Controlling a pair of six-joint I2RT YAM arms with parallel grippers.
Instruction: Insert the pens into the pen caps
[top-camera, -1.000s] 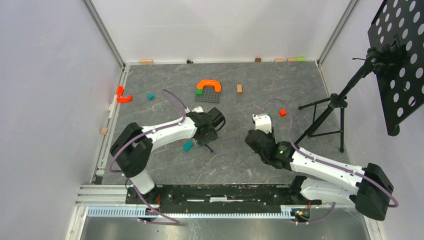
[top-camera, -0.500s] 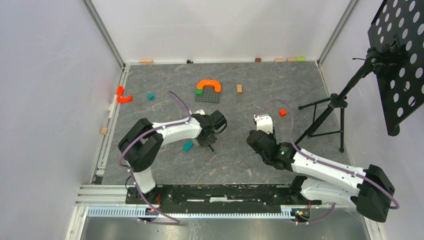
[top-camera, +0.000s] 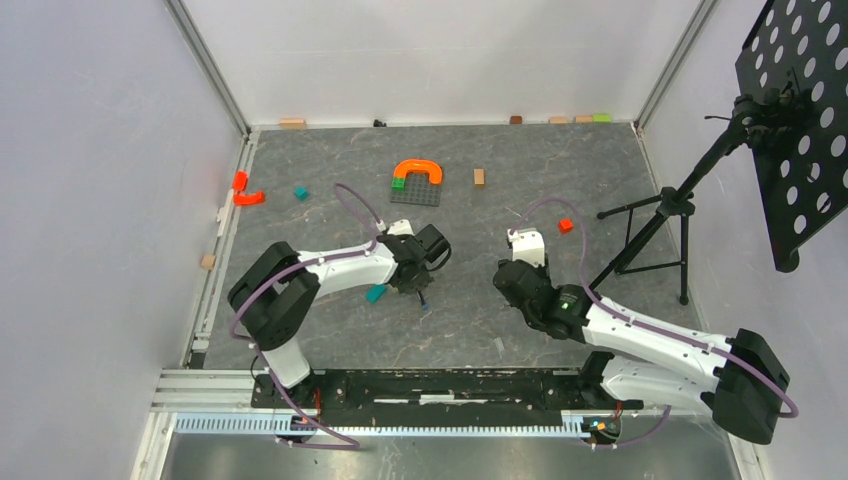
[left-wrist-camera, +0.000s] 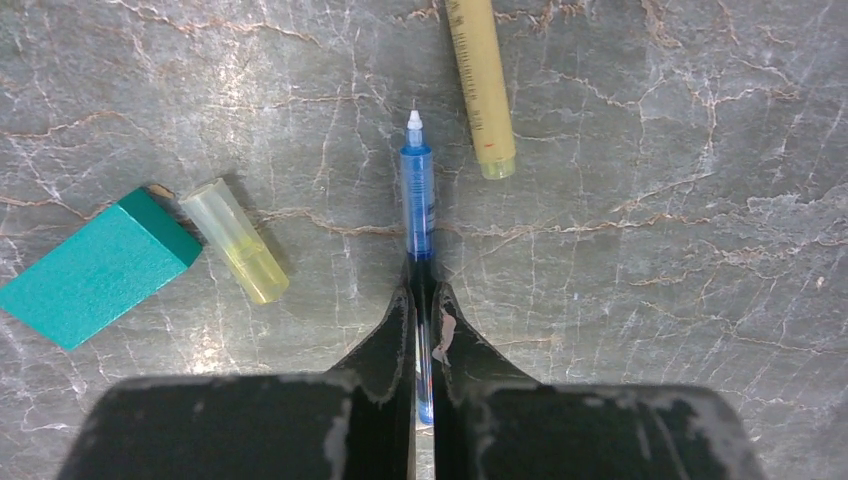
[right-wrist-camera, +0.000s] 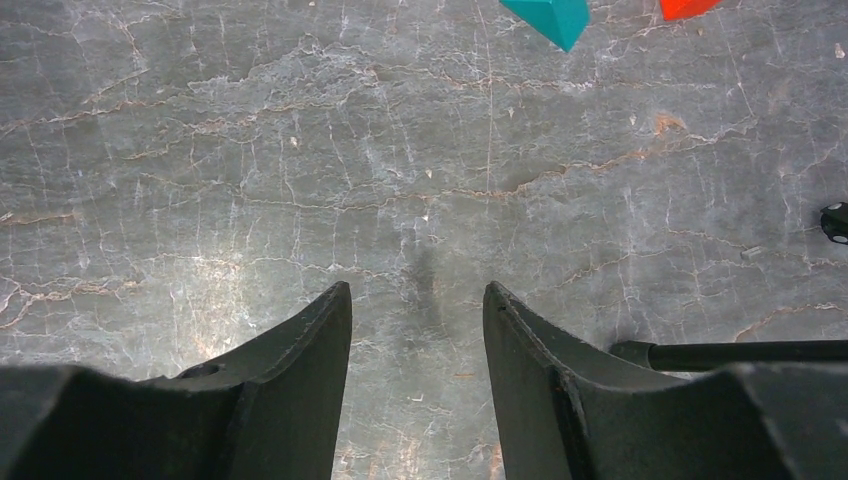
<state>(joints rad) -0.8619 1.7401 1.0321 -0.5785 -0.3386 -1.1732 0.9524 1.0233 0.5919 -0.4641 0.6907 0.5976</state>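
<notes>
Mid-surface, somewhat toward the near edge: left hand (left-wrist-camera: 422, 290) pinched tight on the rear of the blue pen (left-wrist-camera: 418, 200). Long axis in line with the fingers, white tip pointing straight away from the hand. Just past the tip and slightly aside, not touching: tan-yellow pen (left-wrist-camera: 480, 90), roughly parallel. On the other side, pale yellow-green tube (left-wrist-camera: 238, 242), probably a cap, just beside a teal block (left-wrist-camera: 95, 268); contents unclear. Right hand (right-wrist-camera: 417, 300) half open, holding nothing, well apart over bare surface (right-wrist-camera: 200, 150). Nearer by far to pen and tube: left.
</notes>
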